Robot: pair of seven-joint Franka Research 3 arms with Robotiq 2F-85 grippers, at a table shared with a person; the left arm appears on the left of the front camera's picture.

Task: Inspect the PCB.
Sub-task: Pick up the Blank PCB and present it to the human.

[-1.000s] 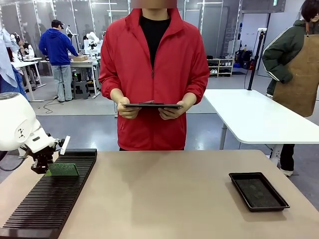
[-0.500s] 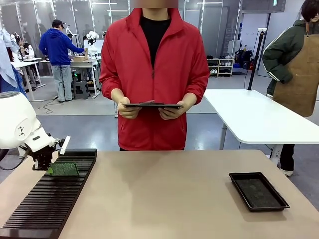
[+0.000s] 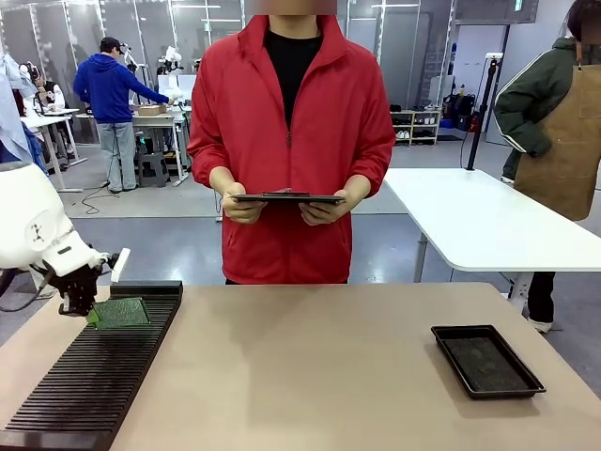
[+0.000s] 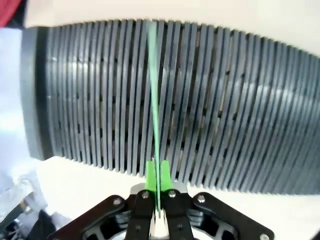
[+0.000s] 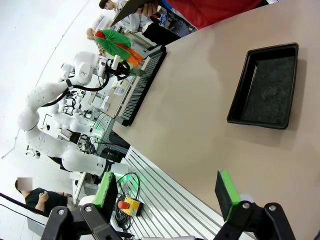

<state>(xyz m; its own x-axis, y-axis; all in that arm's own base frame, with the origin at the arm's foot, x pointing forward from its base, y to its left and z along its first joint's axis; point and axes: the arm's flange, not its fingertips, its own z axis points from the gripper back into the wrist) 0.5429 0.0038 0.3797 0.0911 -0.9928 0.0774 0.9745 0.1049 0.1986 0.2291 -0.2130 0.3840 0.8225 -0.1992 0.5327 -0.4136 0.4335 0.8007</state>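
The robot's left hand [image 3: 83, 303] is clenched on the circuit board [image 3: 119, 313], pinching it at its left edge. In the left wrist view the two green pads [image 4: 149, 173] of this hand [image 4: 157, 175] press on either side of the board [image 4: 152, 95], which shows edge-on as a thin green line running straight away from the fingers. The board hangs over the far end of a long black slotted rack [image 3: 94, 376], lying parallel to the slats [image 4: 225, 125]. Whether its lower edge touches a slot cannot be told. The rack lies along the left edge of the tabletop [image 3: 319, 376], reaching from the far left corner to the near left corner.

The robot's right hand [image 5: 165, 192] is released, its green pads [image 5: 227, 192] spread wide apart with nothing between them, held above the tabletop [image 5: 200, 130]. A shallow black tray [image 5: 265, 85] lies beyond it, near the right edge of the tabletop [image 3: 486, 360].

At the far edge a person in a red jacket [image 3: 291, 141] stands holding a dark flat tablet [image 3: 286, 198] level with both hands [image 3: 237, 209], well apart from the rack and the tray.
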